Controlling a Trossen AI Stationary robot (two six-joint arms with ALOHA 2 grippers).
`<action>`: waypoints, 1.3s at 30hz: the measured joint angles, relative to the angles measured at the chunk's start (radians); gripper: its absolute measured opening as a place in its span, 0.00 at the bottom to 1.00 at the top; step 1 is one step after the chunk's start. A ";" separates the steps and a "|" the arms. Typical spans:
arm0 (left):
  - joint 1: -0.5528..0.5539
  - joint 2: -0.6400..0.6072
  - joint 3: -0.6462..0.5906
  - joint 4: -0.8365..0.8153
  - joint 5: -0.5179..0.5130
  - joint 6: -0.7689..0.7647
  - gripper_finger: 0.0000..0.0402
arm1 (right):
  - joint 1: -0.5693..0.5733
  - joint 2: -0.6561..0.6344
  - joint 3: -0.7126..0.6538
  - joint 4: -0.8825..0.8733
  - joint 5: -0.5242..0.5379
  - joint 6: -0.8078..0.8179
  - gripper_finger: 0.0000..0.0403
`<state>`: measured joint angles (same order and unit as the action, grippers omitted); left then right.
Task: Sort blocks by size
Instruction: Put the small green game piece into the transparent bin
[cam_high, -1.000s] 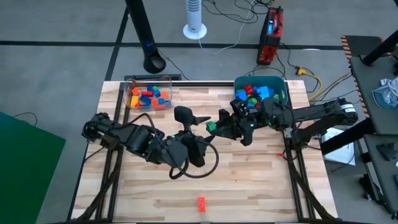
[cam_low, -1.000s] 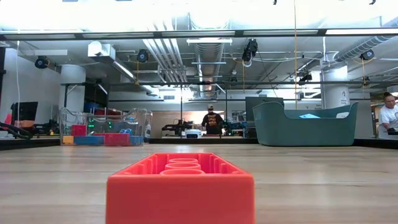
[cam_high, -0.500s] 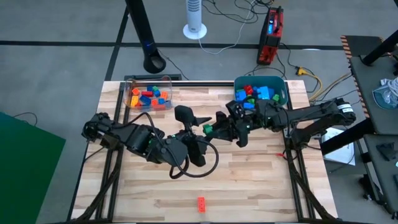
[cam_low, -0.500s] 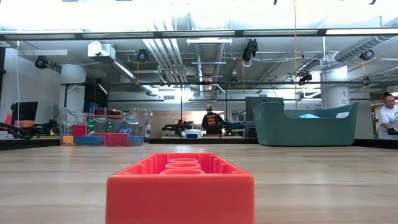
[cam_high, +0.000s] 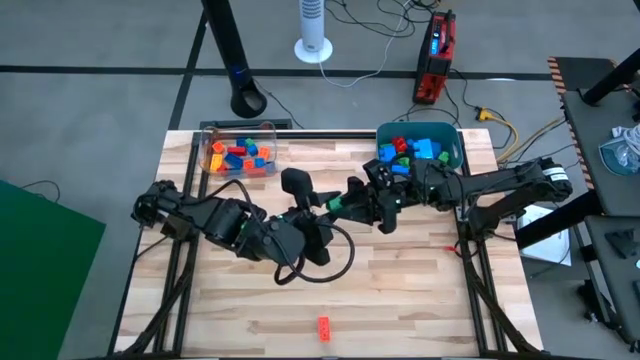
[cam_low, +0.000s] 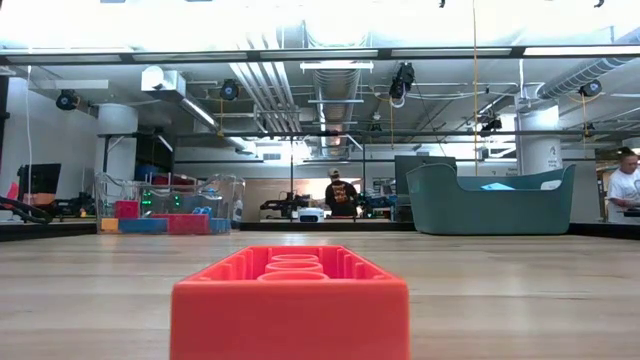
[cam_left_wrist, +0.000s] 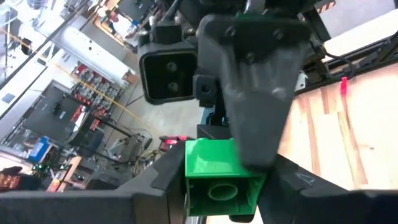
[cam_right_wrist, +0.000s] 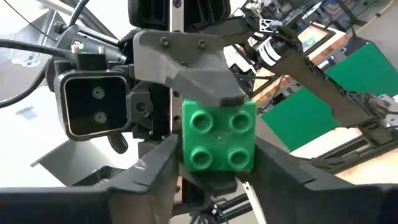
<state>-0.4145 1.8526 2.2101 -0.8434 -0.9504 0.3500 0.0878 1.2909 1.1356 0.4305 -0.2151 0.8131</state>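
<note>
A green block (cam_high: 337, 205) with four studs hangs above the middle of the table, between my two grippers. My left gripper (cam_high: 326, 203) reaches in from the left and is shut on it. My right gripper (cam_high: 346, 205) comes from the right and is shut on it too. The left wrist view shows the block's hollow underside (cam_left_wrist: 214, 177). In the right wrist view I see its studded top (cam_right_wrist: 217, 140). A red block (cam_high: 323, 327) lies flat on the table by the near edge, and it fills the low view (cam_low: 290, 300). My left gripper pinches two opposite side walls of the green block (cam_left_wrist: 191, 174) between its two fingers, coming level from the table's left. The block is clear of the table, its hollow underside toward this wrist. My right gripper pinches the other two side walls (cam_right_wrist: 186, 155), coming level from the table's right. The studded top faces this wrist. One finger (cam_right_wrist: 186, 68) of the left gripper lies across the block's edge.
A clear box (cam_high: 240, 150) with small coloured blocks stands at the far left. A teal tub (cam_high: 452, 150) with bigger blocks stands at the far right. Bare wood lies between the arms and the red block. A dark cable loops on the table by the left arm.
My right gripper has carried the green block a little toward the table's left, up to my left gripper. The block has stayed clear of the table.
</note>
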 joint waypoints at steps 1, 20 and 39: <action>0.003 -0.001 0.000 -0.009 -0.002 -0.011 0.32 | -0.004 0.000 0.000 -0.001 0.001 0.000 0.45; 0.505 -0.150 -0.145 -0.603 0.359 -0.569 0.38 | -0.108 -0.112 -0.001 -0.469 0.061 -0.002 0.55; 1.282 -0.183 -0.785 -0.407 0.761 -0.563 0.38 | -0.121 -0.110 -0.002 -0.586 0.087 -0.010 0.54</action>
<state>0.8673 1.6695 1.4246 -1.2505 -0.1890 -0.2133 -0.0337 1.1805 1.1339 -0.1558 -0.1284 0.8028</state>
